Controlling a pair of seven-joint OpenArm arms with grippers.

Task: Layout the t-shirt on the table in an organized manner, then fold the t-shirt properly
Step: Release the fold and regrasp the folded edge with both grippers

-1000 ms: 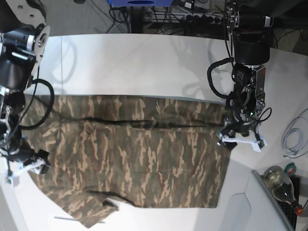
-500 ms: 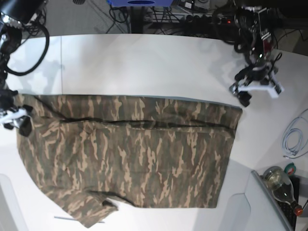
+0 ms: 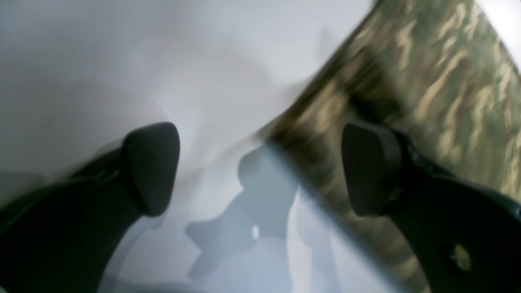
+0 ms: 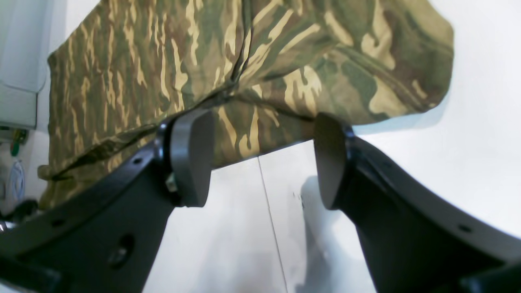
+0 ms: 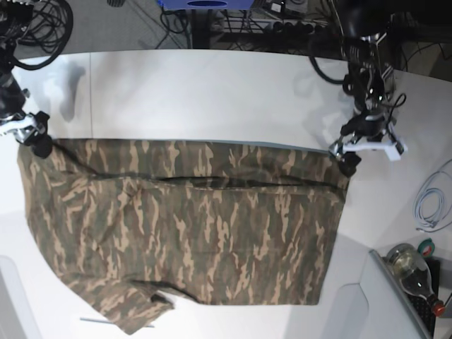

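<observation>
the t-shirt (image 5: 191, 233) lay spread flat across the near half of the table (image 5: 212, 92), its camouflage cloth running nearly the full width of the base view, with a dark fold line along its upper part and 1 sleeve (image 5: 141, 311) bunched at the lower left corner.

the left gripper (image 3: 260, 167) hung at the shirt's upper right corner in the base view (image 5: 367, 145), jaws spread wide with nothing between them; in its wrist view (blurred) 1 pad (image 3: 152, 167) stood over bare white table and the other (image 3: 368, 167) over the edge of the cloth.

the right gripper (image 4: 262, 158) sat at the shirt's upper left corner in the base view (image 5: 28, 134), jaws apart and empty. in its wrist view the shirt's edge (image 4: 252, 138) ran behind the 2 pads, the table's thin seam (image 4: 270, 228) below it.

a clear bottle (image 5: 417, 275) and a pale cable (image 5: 431, 201) lay off to the right.
</observation>
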